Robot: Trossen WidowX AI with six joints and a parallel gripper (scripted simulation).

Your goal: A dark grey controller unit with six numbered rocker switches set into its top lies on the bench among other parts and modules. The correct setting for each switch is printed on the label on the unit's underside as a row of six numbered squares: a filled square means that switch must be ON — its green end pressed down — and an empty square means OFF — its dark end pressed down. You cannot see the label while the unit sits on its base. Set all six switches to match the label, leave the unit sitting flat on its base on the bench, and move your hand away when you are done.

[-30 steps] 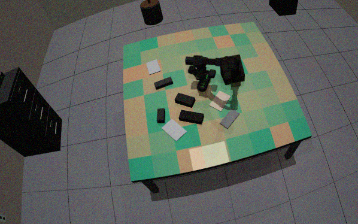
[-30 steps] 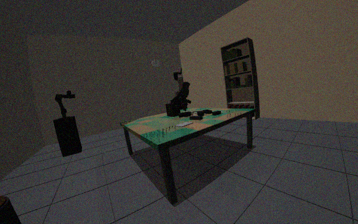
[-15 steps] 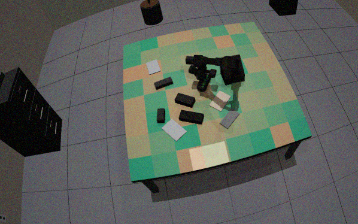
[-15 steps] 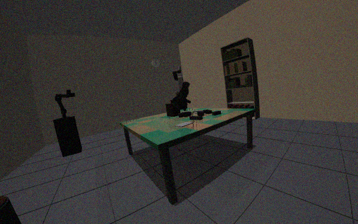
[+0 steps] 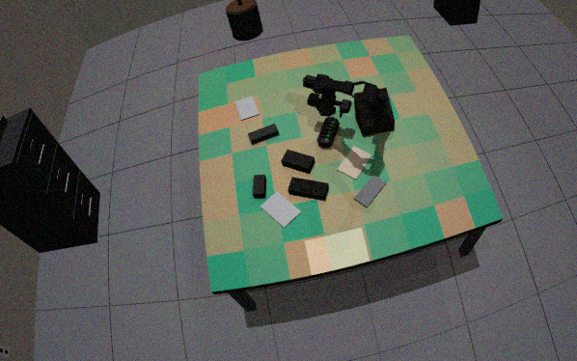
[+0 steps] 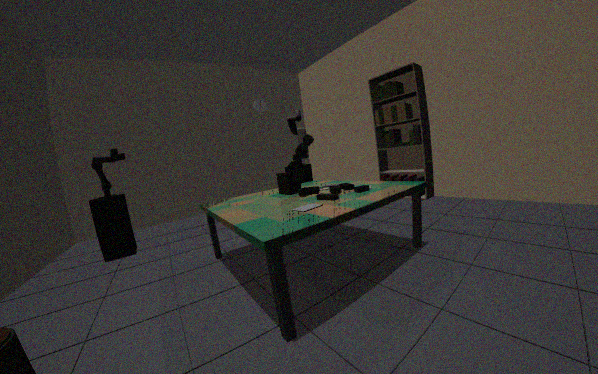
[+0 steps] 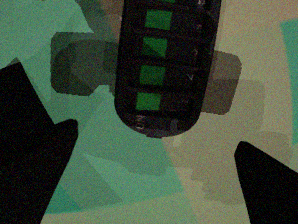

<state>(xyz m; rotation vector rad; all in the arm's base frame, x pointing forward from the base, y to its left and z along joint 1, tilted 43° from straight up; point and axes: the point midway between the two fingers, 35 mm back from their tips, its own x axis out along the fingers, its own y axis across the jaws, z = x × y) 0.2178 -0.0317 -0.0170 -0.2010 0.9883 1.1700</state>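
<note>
The dark controller unit (image 5: 332,130) (image 7: 172,65) lies on the table with its switches facing up. In the wrist view its far end runs out of the top of the frame. Green ends show on the left of several rockers, beside dark ends with faint numbers; which ends are pressed is hard to tell. Faint ON lettering is near its rounded lower end. The label underneath is hidden. My gripper (image 5: 329,107) (image 7: 160,139) is open and empty above the unit's near end, with its fingers out to either side and not touching it.
Dark modules (image 5: 263,133) (image 5: 298,161) (image 5: 308,188) (image 5: 259,186) lie beyond the unit. Flat pale sheets (image 5: 247,108) (image 5: 281,209) and a grey plate (image 5: 370,191) lie around on the patchwork table (image 5: 224,179). A pale card (image 5: 349,168) lies near the unit.
</note>
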